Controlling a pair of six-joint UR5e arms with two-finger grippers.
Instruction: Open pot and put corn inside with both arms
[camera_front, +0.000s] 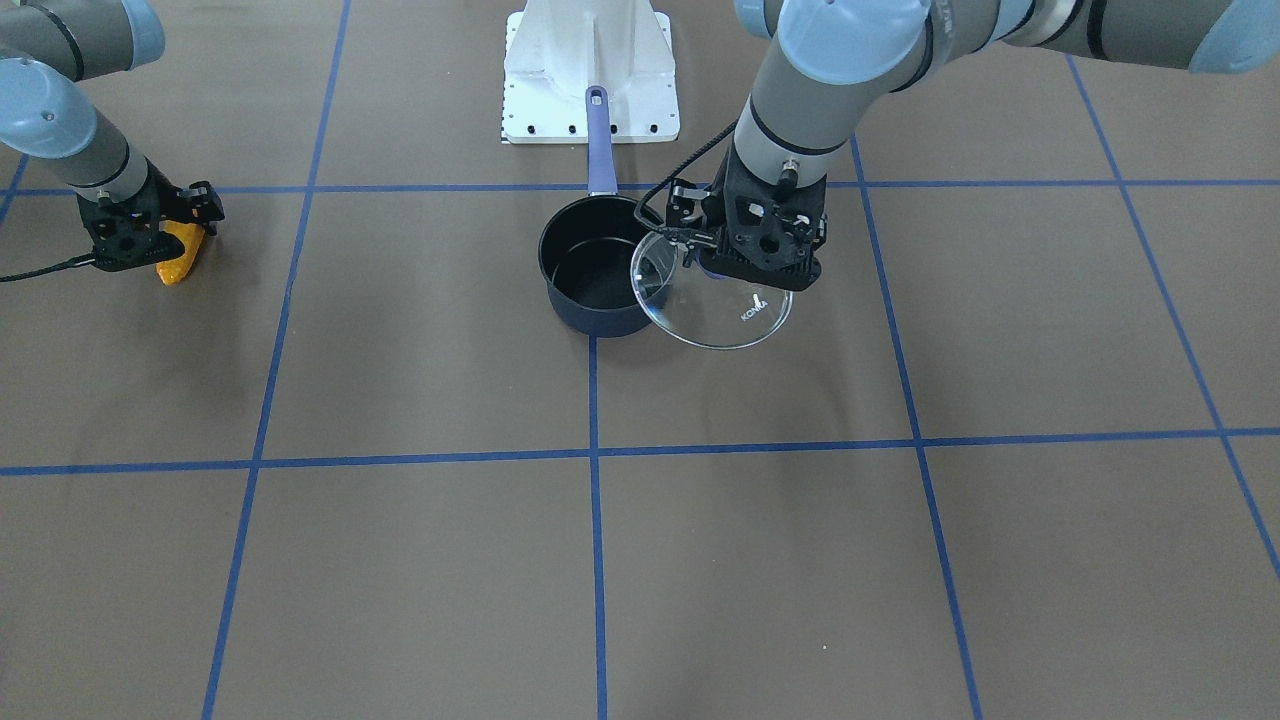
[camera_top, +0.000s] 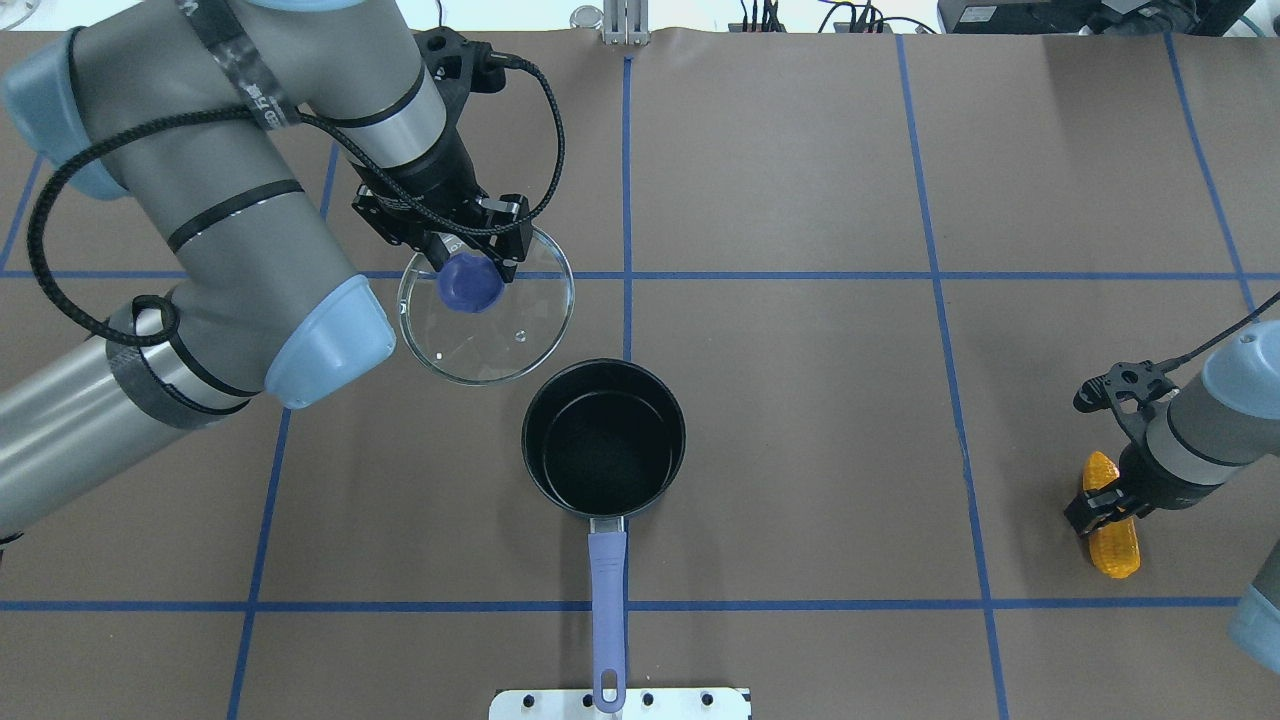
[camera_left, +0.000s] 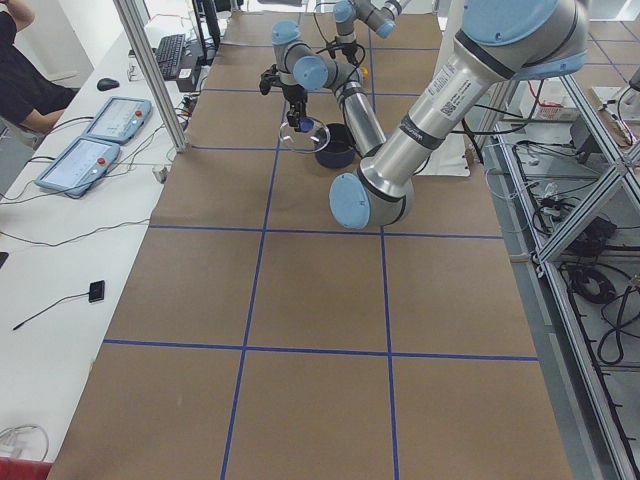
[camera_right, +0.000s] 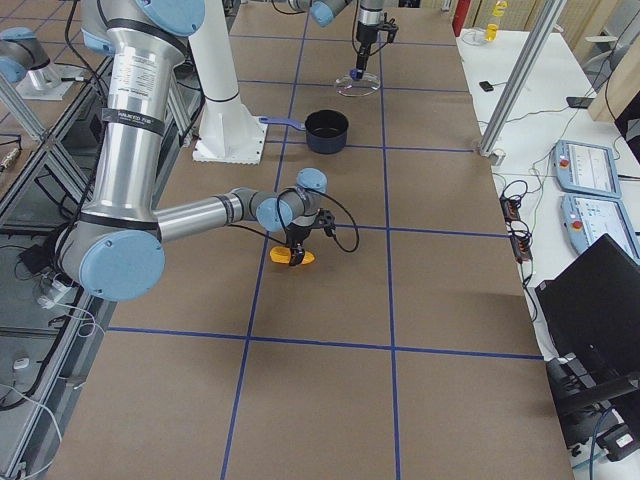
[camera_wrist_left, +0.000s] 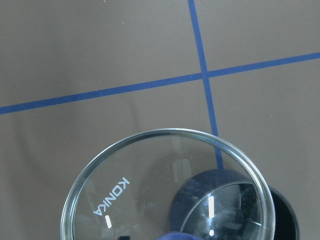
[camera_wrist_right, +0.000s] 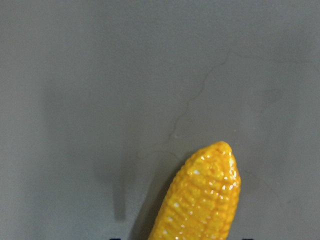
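The dark-blue pot (camera_top: 604, 437) stands open near the table's middle, its purple-blue handle (camera_top: 606, 590) pointing toward the robot's base. It also shows in the front view (camera_front: 590, 270). My left gripper (camera_top: 470, 262) is shut on the blue knob (camera_top: 470, 285) of the glass "KONKA" lid (camera_top: 500, 330) and holds it in the air beside the pot, clear of the rim. The left wrist view shows the lid (camera_wrist_left: 150, 190) with the pot (camera_wrist_left: 285, 220) behind it. My right gripper (camera_top: 1100, 505) is closing around the orange-yellow corn (camera_top: 1112, 548), low at the table far to the right. The corn's tapered tip shows low in the right wrist view (camera_wrist_right: 200, 200).
The white base plate (camera_front: 590, 90) stands just behind the pot's handle. Blue tape lines (camera_top: 627, 275) divide the brown table cover into squares. Side tables with teach pendants (camera_left: 85, 160) run along the far edge.
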